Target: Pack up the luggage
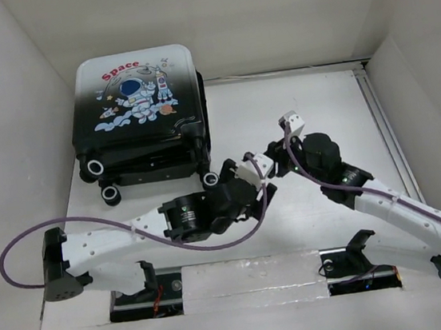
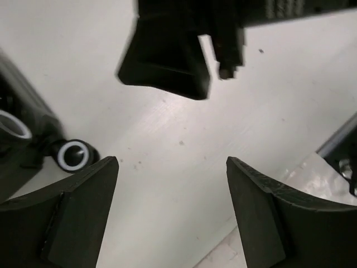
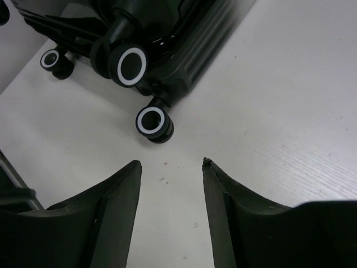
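The luggage (image 1: 136,103) lies flat at the back left of the table, its astronaut and red "Space" print facing up. Its lid is down and its caster wheels (image 1: 111,194) point toward me. My left gripper (image 1: 255,167) hovers open and empty over bare table, right of the luggage. In the left wrist view (image 2: 172,162) two wheels show at the left. My right gripper (image 1: 286,145) is also open and empty, close beside the left one. Its wrist view (image 3: 172,163) looks at the luggage's wheeled end (image 3: 167,33) and the nearest wheel (image 3: 153,121).
White walls enclose the table (image 1: 309,98) on three sides. The right arm's dark body (image 2: 167,56) hangs just ahead of the left gripper. The arm bases and a taped strip (image 1: 250,278) run along the near edge. No loose items to pack are in view.
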### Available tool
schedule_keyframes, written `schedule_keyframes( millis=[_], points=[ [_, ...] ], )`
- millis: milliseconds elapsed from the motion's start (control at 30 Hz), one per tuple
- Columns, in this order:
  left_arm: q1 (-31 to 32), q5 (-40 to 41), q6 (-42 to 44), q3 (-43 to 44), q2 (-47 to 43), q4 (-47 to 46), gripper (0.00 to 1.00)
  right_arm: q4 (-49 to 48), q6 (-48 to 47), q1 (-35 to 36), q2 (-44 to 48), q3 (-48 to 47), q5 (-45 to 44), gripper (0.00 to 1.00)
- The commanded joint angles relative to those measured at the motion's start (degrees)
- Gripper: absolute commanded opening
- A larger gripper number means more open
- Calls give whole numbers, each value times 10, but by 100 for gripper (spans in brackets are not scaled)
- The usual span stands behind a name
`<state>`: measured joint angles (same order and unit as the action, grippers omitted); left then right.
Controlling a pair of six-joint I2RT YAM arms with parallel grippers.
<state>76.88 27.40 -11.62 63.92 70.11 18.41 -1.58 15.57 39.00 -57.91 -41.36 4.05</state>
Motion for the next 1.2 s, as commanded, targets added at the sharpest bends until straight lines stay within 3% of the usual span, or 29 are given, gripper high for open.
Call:
schedule_keyframes(
  millis=[0,33,100,133,167,233,267,300,333,367,400,433,533,567,633,700,733,833,933,1033,1167],
  points=[
    [-3,152,-2,52,-42,-42,74,-3,10,-12,16,-31,-31,52],
    [-18,208,-14,52,-53,-59,77,-3,10,-12,6,-36,-31,34],
    [-111,263,-38,39,-97,-130,77,-3,10,-12,-10,-42,-24,22],
    [-153,245,-45,27,-112,-156,76,-3,10,-12,-18,-49,-18,12],
    [-240,218,-53,27,-131,-180,76,-3,10,-12,-39,-50,-18,9],
    [-365,153,-74,51,-114,-201,75,-17,10,-12,-68,-62,-18,8],
    [-365,135,-84,72,-114,-201,75,-24,10,-12,-80,-62,-18,8],
    [-461,103,-97,95,-76,-165,75,-32,10,-18,-91,-69,-18,9],
    [-515,6,-129,121,-52,-146,73,-38,10,-18,-104,-85,-18,9],
    [-573,-51,-142,162,-27,-131,72,-43,5,-23,-117,-95,-18,11],
    [-678,-100,-154,181,24,-119,69,-43,5,-24,-147,-105,-18,11],
    [-725,-175,-171,200,49,-94,66,-51,5,-30,-161,-116,-9,11],
    [-818,-168,-182,244,118,-88,62,-56,0,-36,-216,-160,8,12],
    [-831,-122,-182,244,128,-94,62,-62,0,-41,-228,-178,20,12],
    [-880,-128,-182,260,162,-99,62,-83,5,-53,-263,-193,55,18],
    [-914,-149,-194,283,197,-82,62,-112,11,-67,-287,-220,106,29],
    [-943,-167,-199,309,236,-59,61,-112,11,-67,-317,-246,106,39],
    [-969,-176,-190,357,284,-21,60,-112,11,-80,-368,-288,113,52],
    [-974,-161,-173,357,303,-27,60,-112,28,-87,-433,-339,136,54],
    [-988,-196,-180,367,332,-22,60,-112,33,-87,-490,-389,113,54],
    [-993,-264,-173,419,399,31,60,-134,61,-87,-547,-419,108,46]
  ],
)
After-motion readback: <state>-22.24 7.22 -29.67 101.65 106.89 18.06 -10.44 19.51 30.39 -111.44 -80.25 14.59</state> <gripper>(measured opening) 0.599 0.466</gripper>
